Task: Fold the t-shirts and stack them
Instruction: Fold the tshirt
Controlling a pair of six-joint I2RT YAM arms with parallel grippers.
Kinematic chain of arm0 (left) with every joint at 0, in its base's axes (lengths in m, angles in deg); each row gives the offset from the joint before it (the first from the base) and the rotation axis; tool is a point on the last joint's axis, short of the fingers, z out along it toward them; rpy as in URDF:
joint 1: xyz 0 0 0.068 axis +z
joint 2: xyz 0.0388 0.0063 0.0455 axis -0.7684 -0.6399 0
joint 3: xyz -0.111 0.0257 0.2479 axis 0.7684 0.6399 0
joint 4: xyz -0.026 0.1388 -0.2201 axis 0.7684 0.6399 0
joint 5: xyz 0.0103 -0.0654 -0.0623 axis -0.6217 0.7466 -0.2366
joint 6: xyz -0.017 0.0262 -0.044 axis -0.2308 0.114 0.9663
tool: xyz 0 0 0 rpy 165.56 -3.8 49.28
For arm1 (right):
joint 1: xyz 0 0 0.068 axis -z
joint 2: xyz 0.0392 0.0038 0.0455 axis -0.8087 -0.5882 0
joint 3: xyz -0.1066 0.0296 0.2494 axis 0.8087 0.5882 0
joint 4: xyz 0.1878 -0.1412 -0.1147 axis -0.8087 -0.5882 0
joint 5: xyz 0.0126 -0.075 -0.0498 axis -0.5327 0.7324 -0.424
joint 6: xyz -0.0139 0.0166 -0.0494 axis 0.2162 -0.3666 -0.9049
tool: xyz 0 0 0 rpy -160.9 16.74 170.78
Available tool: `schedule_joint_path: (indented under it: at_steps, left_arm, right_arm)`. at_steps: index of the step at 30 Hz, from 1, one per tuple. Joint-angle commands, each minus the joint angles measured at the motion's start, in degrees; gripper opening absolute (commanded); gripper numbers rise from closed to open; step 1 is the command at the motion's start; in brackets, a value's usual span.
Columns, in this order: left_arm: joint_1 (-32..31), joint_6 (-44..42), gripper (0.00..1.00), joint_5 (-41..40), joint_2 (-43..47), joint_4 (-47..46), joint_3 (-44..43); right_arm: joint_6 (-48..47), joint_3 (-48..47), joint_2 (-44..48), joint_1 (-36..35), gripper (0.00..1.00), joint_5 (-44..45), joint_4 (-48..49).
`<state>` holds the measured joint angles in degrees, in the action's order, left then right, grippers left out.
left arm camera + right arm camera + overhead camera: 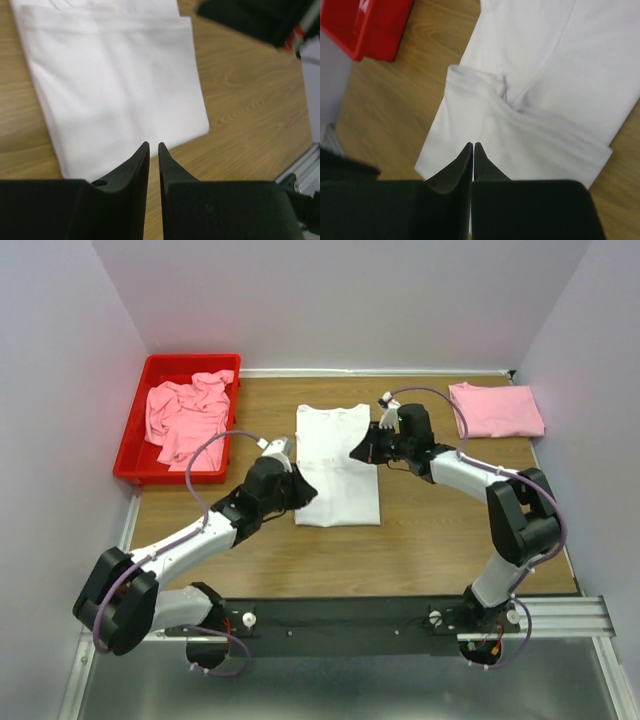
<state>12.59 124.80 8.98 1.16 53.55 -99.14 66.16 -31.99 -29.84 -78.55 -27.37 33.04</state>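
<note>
A white t-shirt (338, 465) lies flat mid-table, folded into a long rectangle with its collar at the far end. My left gripper (305, 488) is at the shirt's near left edge. In the left wrist view the left gripper (154, 146) is shut with only a sliver between the jaws, holding nothing, above the edge of the shirt (115, 85). My right gripper (358, 452) is over the shirt's right edge. In the right wrist view it (473, 146) is shut and empty above the shirt (535, 100). A folded pink t-shirt (497, 410) lies at the far right.
A red bin (135, 455) at the far left holds crumpled pink shirts (188, 415); its corner shows in the right wrist view (365, 25). Walls close in the table on the left, back and right. The right arm shows in the left wrist view (260, 20).
</note>
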Motion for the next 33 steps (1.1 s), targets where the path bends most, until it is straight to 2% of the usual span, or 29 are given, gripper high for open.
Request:
schedule_joint_path:
  at_steps: [1, 5, 10, 19, 25, 29, 33]
  left_arm:
    - [5.62, -1.58, 0.17, 3.98, -2.72, -3.15, 4.27]
    - [8.89, -2.92, 0.13, 8.43, -7.81, -6.33, 5.60]
    - [8.97, -2.49, 0.12, 13.71, -11.51, -9.49, 6.39]
    - [11.08, -0.38, 0.08, 8.88, -11.34, -5.11, 11.92]
    - [11.52, -0.38, 0.08, 8.79, -5.99, -3.35, 11.41]
    - [11.44, -0.46, 0.12, 7.57, -1.50, -3.87, 6.15]
    - [11.52, -1.51, 0.13, 6.60, -6.12, -6.50, -0.10]
  right_arm:
    - [6.06, 12.32, 4.33, 2.24, 0.09, -12.03, 4.51]
    - [9.93, 20.52, 5.04, 4.80, 0.09, -17.75, 11.80]
    - [13.45, 25.19, -1.28, 6.12, 0.08, -23.30, 19.71]
    - [15.12, 32.49, -6.21, 12.01, 0.04, -24.18, 23.50]
    - [17.84, 30.30, -2.53, 12.19, 0.06, -28.83, 23.42]
    - [19.34, 24.60, 0.99, 12.27, 0.09, -29.11, 22.80]
    - [20.13, 17.93, -1.98, 12.27, 0.09, -28.05, 22.71]
